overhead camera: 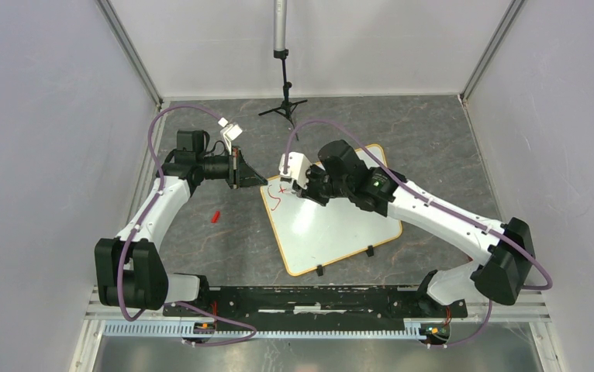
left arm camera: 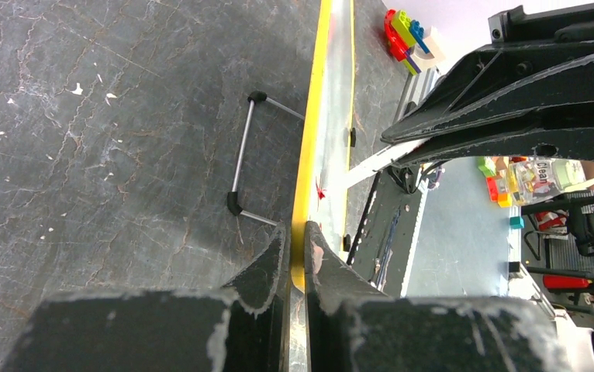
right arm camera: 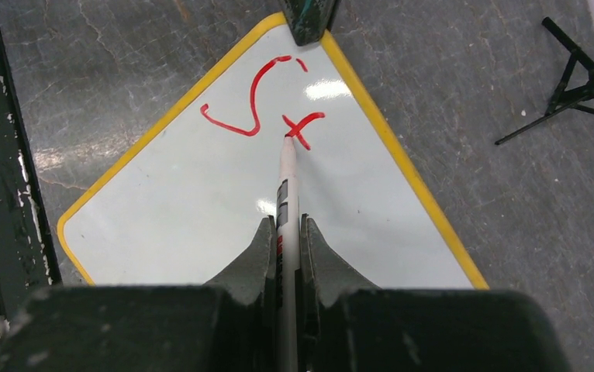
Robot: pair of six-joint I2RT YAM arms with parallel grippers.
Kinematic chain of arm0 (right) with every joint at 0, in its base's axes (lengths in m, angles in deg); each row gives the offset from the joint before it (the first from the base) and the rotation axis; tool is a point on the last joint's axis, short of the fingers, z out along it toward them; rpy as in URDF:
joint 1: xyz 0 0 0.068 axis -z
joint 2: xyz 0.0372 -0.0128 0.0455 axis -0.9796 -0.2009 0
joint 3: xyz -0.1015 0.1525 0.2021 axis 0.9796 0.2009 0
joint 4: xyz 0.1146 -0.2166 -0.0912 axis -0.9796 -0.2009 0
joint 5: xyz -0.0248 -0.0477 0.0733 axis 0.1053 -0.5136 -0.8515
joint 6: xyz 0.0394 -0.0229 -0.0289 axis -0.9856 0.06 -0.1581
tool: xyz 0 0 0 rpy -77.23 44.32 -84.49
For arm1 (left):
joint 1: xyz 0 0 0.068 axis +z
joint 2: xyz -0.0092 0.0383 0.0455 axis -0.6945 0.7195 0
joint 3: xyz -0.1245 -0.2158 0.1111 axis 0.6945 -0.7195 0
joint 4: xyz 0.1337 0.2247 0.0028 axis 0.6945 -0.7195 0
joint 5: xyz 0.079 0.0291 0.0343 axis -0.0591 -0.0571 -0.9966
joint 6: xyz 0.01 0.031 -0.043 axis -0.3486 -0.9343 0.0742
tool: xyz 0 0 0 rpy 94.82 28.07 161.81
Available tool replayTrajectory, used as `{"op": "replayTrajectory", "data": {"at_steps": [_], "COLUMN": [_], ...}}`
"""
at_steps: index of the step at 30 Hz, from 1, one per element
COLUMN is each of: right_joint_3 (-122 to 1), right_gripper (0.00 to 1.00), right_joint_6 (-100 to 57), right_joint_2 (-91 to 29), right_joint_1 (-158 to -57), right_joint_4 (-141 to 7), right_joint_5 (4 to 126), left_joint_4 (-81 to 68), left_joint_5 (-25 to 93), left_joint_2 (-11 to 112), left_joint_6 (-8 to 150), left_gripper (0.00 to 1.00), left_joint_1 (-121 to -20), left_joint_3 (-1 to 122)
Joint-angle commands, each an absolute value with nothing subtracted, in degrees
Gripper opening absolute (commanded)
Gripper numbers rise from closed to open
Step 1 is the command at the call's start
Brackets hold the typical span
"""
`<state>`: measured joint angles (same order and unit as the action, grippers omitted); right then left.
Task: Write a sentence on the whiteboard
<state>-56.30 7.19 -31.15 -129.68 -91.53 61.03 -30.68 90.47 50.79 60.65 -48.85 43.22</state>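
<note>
The right fingers (right arm camera: 259, 260) are clamped on a marker (right arm camera: 287, 194) that runs straight ahead between them. Just beyond, its tip touches the board (right arm camera: 162, 209) at the crossing of the second red letter. The sentence (right arm camera: 253, 101), barely begun, lies ahead and left of that tip. At the board's far corner the left fingers (left arm camera: 267, 263) are pinched together on the yellow rim, bracing the board on the surface (right arm camera: 108, 62).

My reading of the risks:
- **Marker slip:** too much downward pressure could push the thin marker back or twist it in the grip, and the strokes would wander.
- **Board swivel:** if the left pinch slides off the narrow rim, the board could turn under the tip and skew or smear the line.
- **Room:** the row starts close to that corner, so it may run out of space at the edge.

Count:
- one board with two clip feet (overhead camera: 319, 270)
- one marker
- two red letters
- one small red piece (overhead camera: 215, 216), likely a cap, on the near side of the left fingers
- one tripod (right arm camera: 581, 93), beyond the right fingers
</note>
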Motion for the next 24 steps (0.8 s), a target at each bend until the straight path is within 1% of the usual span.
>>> {"op": "replayTrajectory", "data": {"at_steps": [1, 13, 19, 24], "right_joint_3": [-53.9, -52.8, -54.5, -56.3], "right_gripper": [0.0, 0.0, 0.0, 0.0], "right_joint_6": [7.2, 8.5, 8.6, 7.6], "right_joint_2": [-29.4, -28.0, -27.4, -27.1], "right_joint_1": [-129.6, -129.7, -129.4, -129.2], "right_joint_4": [-93.0, -94.5, -94.7, -93.6], "right_joint_5": [61.0, 61.0, 62.9, 61.3], "left_joint_4": [-29.2, -29.2, -29.2, -29.2], "left_joint_5": [91.1, 91.1, 91.0, 91.0], "left_joint_2": [50.2, 49.9, 49.7, 49.9], "left_joint_6": [62.7, 62.6, 62.3, 62.4], "left_gripper": [0.02, 0.03, 0.02, 0.02], "left_joint_1": [-48.7, -48.8, -48.8, -48.8], "left_joint_3": [43.2, 42.9, 42.7, 42.8]}}
